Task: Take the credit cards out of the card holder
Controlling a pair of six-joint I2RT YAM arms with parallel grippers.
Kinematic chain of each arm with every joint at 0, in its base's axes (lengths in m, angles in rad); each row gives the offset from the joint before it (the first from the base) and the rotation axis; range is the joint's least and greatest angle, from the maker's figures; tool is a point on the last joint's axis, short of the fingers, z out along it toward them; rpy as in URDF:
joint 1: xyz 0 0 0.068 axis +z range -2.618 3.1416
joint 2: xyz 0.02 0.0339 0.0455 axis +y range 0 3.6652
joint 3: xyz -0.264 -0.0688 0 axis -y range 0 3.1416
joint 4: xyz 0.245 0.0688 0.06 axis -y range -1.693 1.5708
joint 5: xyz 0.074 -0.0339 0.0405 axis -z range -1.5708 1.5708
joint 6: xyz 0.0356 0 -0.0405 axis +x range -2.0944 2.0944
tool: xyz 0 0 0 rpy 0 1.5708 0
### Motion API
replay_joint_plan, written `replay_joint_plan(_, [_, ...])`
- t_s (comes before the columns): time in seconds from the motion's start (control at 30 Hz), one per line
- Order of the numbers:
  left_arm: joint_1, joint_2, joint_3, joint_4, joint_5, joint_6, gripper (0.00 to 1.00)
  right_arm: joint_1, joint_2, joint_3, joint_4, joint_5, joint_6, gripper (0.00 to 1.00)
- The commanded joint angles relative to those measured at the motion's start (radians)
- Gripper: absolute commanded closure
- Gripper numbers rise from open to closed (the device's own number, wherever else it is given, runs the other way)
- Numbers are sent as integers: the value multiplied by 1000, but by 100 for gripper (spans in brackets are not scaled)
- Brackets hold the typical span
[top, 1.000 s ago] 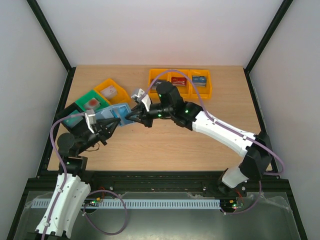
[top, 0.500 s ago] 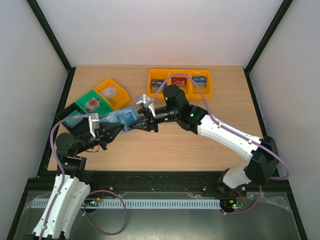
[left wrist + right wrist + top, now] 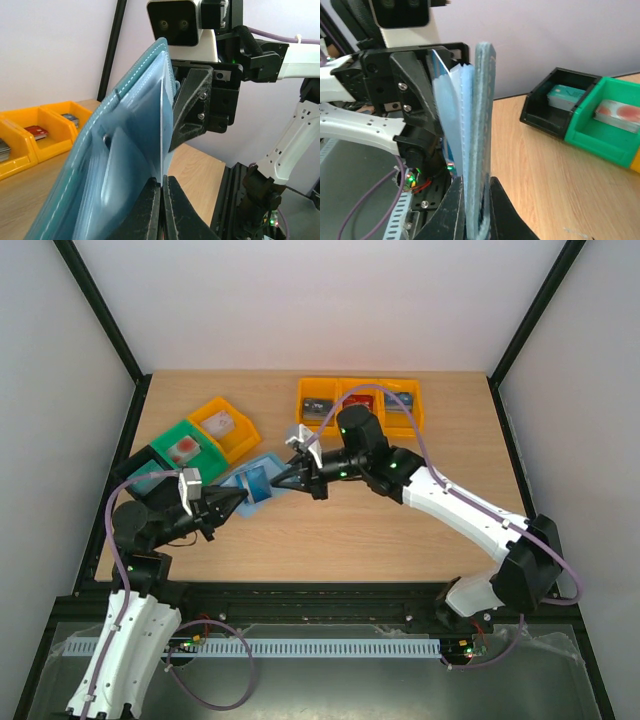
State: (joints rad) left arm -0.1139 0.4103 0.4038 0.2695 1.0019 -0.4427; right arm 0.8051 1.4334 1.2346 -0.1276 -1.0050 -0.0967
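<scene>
The teal-blue card holder (image 3: 257,483) is held between both grippers above the table, open and standing on edge. My left gripper (image 3: 238,499) is shut on a thin pale-blue inner leaf of the holder (image 3: 125,165); its tips (image 3: 164,184) pinch that leaf's edge. My right gripper (image 3: 284,480) is shut on the holder's thick stitched cover (image 3: 482,125), its tips (image 3: 476,202) at the cover's lower end. A darker blue edge (image 3: 436,67) shows behind the pale leaf; I cannot tell whether it is a credit card. Other cards lie in the bins.
Three orange bins (image 3: 410,421) at the back hold dark grey, red (image 3: 358,400) and blue cards. On the left stand a yellow bin (image 3: 236,441), a green bin (image 3: 166,440) and a black bin (image 3: 135,469) with a teal card (image 3: 564,94).
The right gripper has moved right and both grippers slightly nearer with the card holder between them. The holder has opened wider.
</scene>
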Motion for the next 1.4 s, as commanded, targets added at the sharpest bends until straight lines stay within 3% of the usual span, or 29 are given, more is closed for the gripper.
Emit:
replay_joint_plan(0.0, [17, -15, 39, -82, -19, 90, 98, -70, -59, -47, 52, -14, 57, 98])
replay_joint_plan(0.27, [26, -8, 56, -234, -129, 202, 98, -258, -114, -146, 245, 189, 360, 98])
replay_joint_plan(0.4, [34, 15, 89, -296, -180, 250, 98, -338, -129, -189, 318, 202, 482, 98])
replay_joint_plan(0.53, [40, 61, 124, -332, -186, 261, 98, -378, -145, -196, 286, 269, 502, 98])
replay_joint_plan(0.67, [46, 103, 163, -386, -187, 326, 98, -435, -108, -222, 308, 136, 584, 98])
replay_joint_plan(0.73, [47, 114, 179, -406, -194, 390, 98, -432, -47, -182, 207, 57, 589, 98])
replay_joint_plan(0.8, [44, 120, 194, -419, -216, 484, 98, -410, 17, -166, 78, 85, 559, 98])
replay_joint_plan(0.9, [12, 108, 199, -420, -388, 766, 98, -317, 100, -196, 35, 67, 529, 98])
replay_joint_plan(0.97, [-66, 78, 154, -346, -624, 1026, 98, -242, 186, -195, 57, -9, 535, 98])
replay_joint_plan(1.03, [-151, 43, 69, -189, -852, 1337, 98, -186, 254, -154, 6, 8, 494, 98])
replay_joint_plan(1.1, [-214, 13, -45, 53, -983, 1692, 98, -173, 309, -139, 9, 24, 494, 98])
replay_joint_plan(1.2, [-229, 7, -194, 410, -903, 2155, 98, -174, 380, -109, -44, 61, 459, 98])
replay_joint_plan(1.27, [-230, 7, -219, 493, -814, 2300, 98, -173, 419, -89, -91, 94, 430, 90])
replay_joint_plan(1.37, [-236, 10, -218, 503, -780, 2408, 98, -177, 447, -75, -137, 161, 406, 67])
